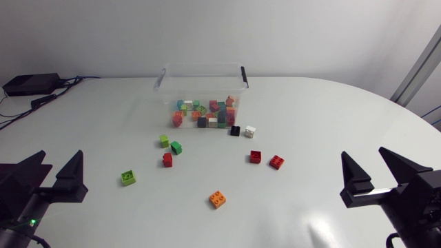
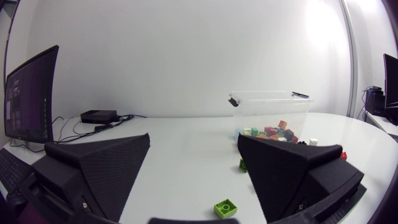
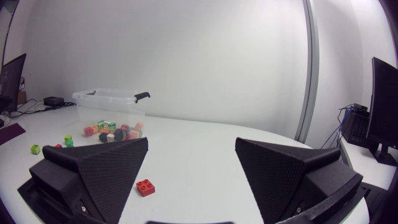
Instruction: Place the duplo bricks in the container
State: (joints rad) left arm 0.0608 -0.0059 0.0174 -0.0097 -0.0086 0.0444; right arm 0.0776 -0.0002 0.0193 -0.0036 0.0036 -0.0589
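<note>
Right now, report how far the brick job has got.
Done: many bricks already lie in the clear container. In hand: nothing; the left gripper and right gripper are open and empty. Left: nine on the table, namely the black brick, white brick, two green bricks, three red bricks, lime brick and orange brick.

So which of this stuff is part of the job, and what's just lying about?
Job: clear container; bricks inside it; loose ones on the table, including orange brick, lime brick, white brick.
Lying about: black box and cables, far left.
</note>
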